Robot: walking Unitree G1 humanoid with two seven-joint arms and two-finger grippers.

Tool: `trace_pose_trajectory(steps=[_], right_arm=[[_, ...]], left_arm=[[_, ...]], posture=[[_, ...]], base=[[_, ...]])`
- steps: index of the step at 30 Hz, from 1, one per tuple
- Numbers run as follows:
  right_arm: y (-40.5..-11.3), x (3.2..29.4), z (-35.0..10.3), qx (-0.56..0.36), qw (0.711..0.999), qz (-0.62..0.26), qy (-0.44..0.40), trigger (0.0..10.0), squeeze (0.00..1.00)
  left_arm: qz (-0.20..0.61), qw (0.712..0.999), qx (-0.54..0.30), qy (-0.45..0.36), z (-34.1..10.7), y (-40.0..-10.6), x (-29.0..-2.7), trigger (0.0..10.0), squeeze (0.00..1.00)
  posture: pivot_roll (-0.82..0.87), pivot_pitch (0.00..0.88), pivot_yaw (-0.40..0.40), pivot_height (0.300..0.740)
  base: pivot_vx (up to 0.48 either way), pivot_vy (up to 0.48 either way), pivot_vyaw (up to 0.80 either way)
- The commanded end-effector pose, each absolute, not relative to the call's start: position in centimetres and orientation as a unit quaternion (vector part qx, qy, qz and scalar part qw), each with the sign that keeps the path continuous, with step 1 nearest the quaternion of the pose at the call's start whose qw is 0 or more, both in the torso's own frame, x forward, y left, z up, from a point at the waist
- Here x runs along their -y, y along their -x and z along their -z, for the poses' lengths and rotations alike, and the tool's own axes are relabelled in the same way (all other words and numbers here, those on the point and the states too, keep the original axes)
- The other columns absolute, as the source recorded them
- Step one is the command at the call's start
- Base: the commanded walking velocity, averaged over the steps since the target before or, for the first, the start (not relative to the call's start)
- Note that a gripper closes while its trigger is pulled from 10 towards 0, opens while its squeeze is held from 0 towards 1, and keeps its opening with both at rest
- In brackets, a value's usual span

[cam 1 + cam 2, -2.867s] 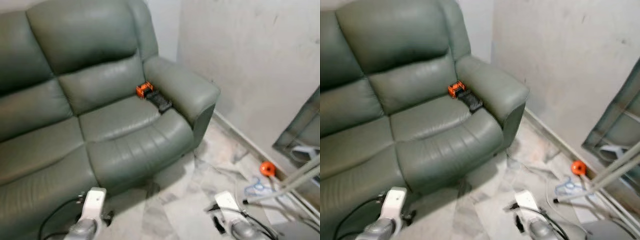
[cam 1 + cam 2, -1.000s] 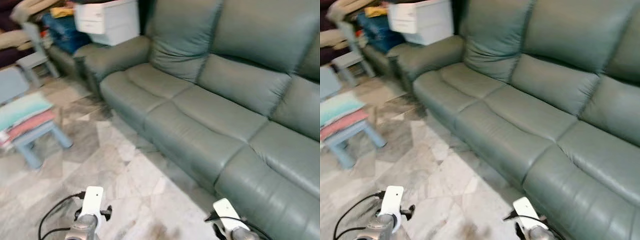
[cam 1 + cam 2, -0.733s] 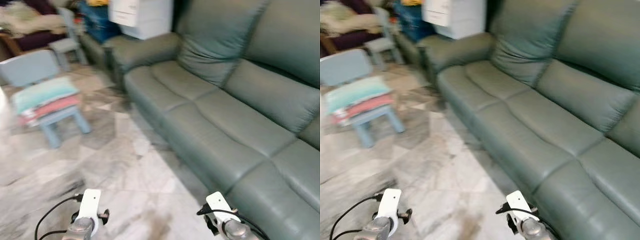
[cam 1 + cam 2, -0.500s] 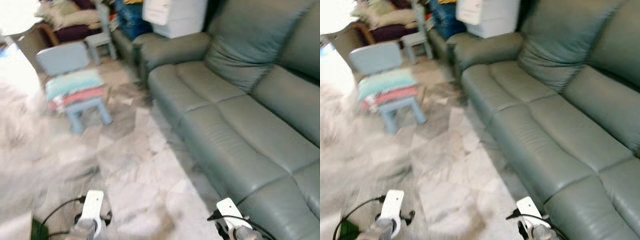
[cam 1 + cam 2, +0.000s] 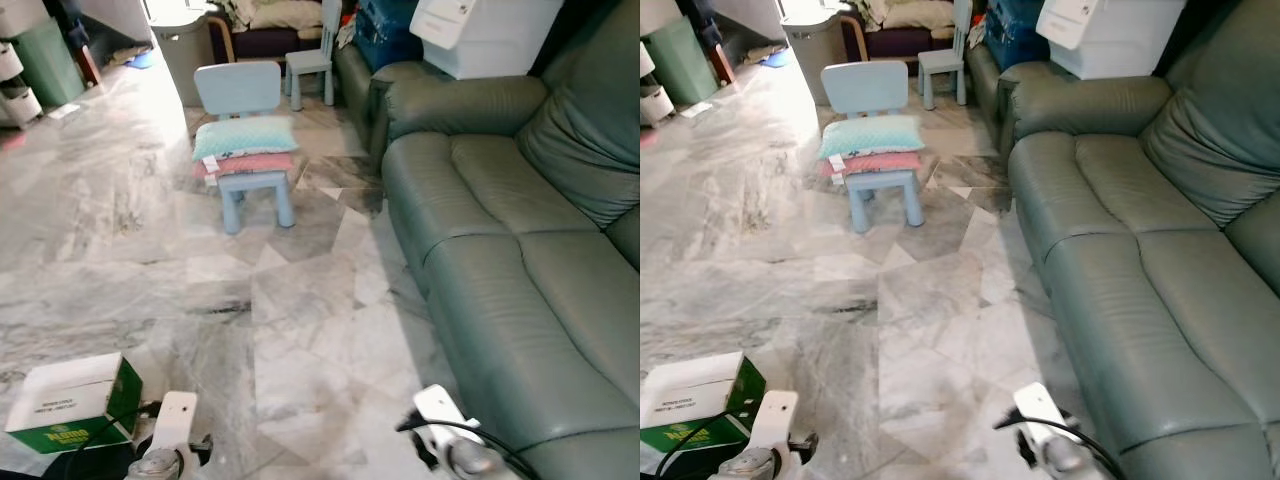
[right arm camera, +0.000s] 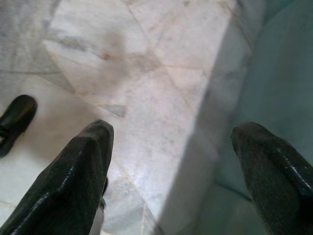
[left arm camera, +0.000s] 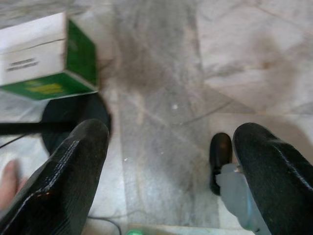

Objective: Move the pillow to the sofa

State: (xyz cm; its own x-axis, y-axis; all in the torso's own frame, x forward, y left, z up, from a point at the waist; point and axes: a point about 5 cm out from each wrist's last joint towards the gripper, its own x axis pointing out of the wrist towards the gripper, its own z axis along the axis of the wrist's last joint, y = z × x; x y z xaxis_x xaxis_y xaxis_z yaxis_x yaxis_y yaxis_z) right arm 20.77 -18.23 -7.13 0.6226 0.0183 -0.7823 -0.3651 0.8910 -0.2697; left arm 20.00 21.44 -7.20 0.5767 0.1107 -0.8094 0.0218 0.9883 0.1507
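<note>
Pillow (image 5: 245, 137), teal over pink, lies on a chair (image 5: 244, 120) far ahead of our spread grippers; left wrist view adds a box (image 7: 46, 54).

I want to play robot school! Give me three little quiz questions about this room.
1. True or false: the teal pillow lies on the green sofa.
2. What lies right under that pillow?
A. a pink pillow
B. a box
C. a toy
3. Fill in: the green and white box sits on the ____.

Key:
1. False, it lies on the small blue chair.
2. A, the pink pillow.
3. Floor.
</note>
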Motion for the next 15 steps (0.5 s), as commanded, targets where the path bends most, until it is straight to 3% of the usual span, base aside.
trace_pose_trajectory(steps=[1, 11, 15], right_arm=[[-19.99, 19.06, 7.46, -0.434, 0.873, -0.099, 0.202, 10.0, 0.00], [-19.93, 18.81, 7.53, -0.435, 0.871, -0.105, 0.202, 10.0, 0.00], [-19.99, 18.66, 7.52, -0.435, 0.871, -0.107, 0.204, 10.0, 0.00]], left_arm=[[-0.022, 0.882, -0.466, -0.067, 7.33, -19.81, -21.35, 10.0, 0.00], [-0.021, 0.881, -0.468, -0.068, 7.44, -19.55, -21.49, 10.0, 0.00], [-0.022, 0.881, -0.469, -0.065, 7.47, -19.46, -21.51, 10.0, 0.00]], posture=[[0.00, 0.030, 0.037, 0.740], [0.00, 0.037, 0.035, 0.740], [0.00, 0.039, 0.034, 0.740]], base=[[0.000, 0.000, 0.00], [0.000, 0.000, 0.00], [0.247, 0.000, 0.00]])
